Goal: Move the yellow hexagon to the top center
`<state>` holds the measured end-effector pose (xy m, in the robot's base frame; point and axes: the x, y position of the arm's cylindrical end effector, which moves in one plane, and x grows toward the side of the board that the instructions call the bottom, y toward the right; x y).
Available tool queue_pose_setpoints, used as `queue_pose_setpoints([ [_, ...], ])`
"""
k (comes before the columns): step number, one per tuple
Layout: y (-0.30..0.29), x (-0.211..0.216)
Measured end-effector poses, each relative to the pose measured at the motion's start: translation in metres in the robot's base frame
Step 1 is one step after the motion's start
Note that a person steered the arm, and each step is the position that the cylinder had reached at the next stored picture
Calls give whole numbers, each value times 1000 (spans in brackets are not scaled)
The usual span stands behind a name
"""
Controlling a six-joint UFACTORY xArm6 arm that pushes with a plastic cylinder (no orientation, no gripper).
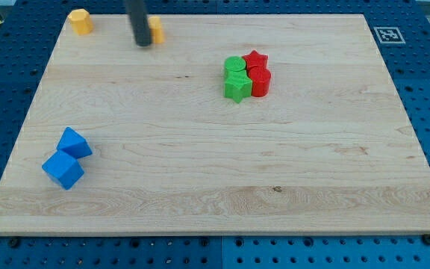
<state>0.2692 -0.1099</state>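
Blue pegboard surrounds a pale wooden board [215,164], and a printed marker tag [387,34] sits at its far right corner. Taking the red and green cluster as the landmark, everything else is easy to place. That cluster sits right of middle in the upper part of the board: a green cylinder [234,65] and a green star [237,87] on its left side, a red star [256,60] and a red cylinder [260,82] on its right, all four pressed together. Well off to the upper left of the cluster, near the top edge, the dark rod comes down, and my tip [144,43] rests on the wood just left of a yellow block [154,31], touching or nearly touching it; the rod hides part of the block, so its shape is hard to make out. Farther left again, by the top left corner, stands another yellow block [80,22], which looks like a hexagon. Which of the two is the target I cannot say for certain. Standing on the left side of the nearer block makes sense for a push rightward along the top edge. The arm has no jaws at all, only the rod, so nothing is gripped. Two blue blocks [67,158] huddle far down to the cluster's lower left.
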Motion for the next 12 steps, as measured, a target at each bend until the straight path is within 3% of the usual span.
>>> queue_pose_setpoints([
  [2,34,0],
  [3,22,17],
  [5,-38,-28],
  [9,14,-40],
  [12,11,-24],
])
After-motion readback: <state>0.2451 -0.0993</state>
